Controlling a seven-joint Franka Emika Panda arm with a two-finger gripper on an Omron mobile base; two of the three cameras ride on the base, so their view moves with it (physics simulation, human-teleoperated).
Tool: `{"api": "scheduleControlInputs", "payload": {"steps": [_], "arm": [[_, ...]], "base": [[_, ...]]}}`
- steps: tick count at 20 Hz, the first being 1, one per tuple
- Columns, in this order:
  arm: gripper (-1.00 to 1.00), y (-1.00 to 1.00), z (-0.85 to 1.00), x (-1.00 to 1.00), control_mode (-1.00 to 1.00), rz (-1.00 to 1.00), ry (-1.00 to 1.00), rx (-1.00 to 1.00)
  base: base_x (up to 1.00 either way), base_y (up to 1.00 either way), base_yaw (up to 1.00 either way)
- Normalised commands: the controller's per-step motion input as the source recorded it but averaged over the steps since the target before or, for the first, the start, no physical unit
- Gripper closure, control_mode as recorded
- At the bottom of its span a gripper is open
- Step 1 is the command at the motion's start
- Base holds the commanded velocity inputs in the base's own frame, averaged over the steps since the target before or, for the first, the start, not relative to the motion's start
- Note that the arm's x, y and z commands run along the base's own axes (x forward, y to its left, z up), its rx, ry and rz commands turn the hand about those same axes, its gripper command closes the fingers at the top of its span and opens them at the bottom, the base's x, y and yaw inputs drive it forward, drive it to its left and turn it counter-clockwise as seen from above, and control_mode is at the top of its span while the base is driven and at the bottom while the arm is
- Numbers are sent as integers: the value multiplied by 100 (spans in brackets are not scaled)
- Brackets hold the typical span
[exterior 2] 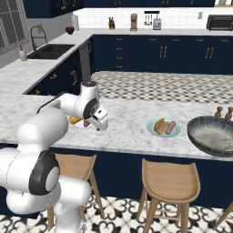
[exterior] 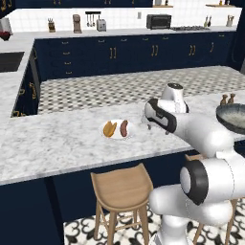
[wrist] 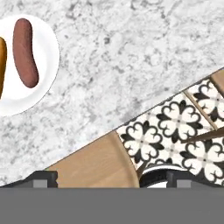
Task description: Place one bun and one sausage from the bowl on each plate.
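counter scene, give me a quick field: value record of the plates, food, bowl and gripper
white plate: on the marble counter, holds one bun and one sausage side by side
light blue plate: on the same counter, holds a second bun and a second sausage
bowl: dark grey, beside the light blue plate, no food visible inside
gripper: open, holding nothing, over the counter edge beside the white plate
stools: wooden, below the counter
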Motion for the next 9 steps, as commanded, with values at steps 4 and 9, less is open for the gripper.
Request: {"api": "scheduleControlInputs", "payload": {"steps": [4, 9], "arm": [[-100, -87, -39, -50, -100, -22, 25, -7], [-100, -44, -59, 2, -100, -9, 14, -11]], "base": [[0, 0, 0], [0, 0, 0]]}}
